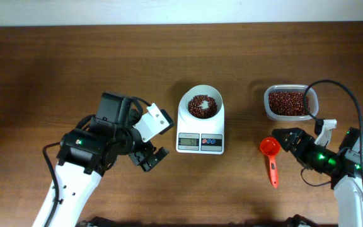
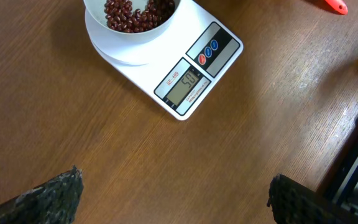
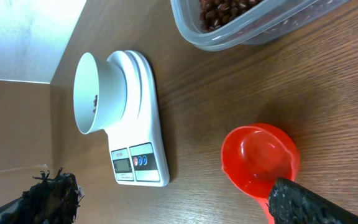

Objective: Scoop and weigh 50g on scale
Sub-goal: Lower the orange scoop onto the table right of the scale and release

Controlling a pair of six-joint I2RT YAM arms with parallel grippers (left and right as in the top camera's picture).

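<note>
The white scale (image 1: 200,140) stands mid-table. Its round bowl (image 1: 203,106) holds dark red beans (image 2: 135,14), and its display (image 2: 186,85) is lit with digits that look like 50. A red scoop (image 1: 271,157) lies empty on the table right of the scale, cup (image 3: 260,158) facing up. My right gripper (image 1: 304,133) is open just right of the scoop. One of its fingers (image 3: 316,205) overlaps the handle in the right wrist view, with nothing gripped. My left gripper (image 1: 161,139) hangs open left of the scale, holding nothing (image 2: 176,180).
A clear plastic tub (image 1: 314,108) of red beans (image 1: 288,102) stands at the right, behind the scoop and close to my right arm. A black cable (image 1: 351,101) arcs over the right side. The table's left edge (image 3: 55,74) shows beyond the scale.
</note>
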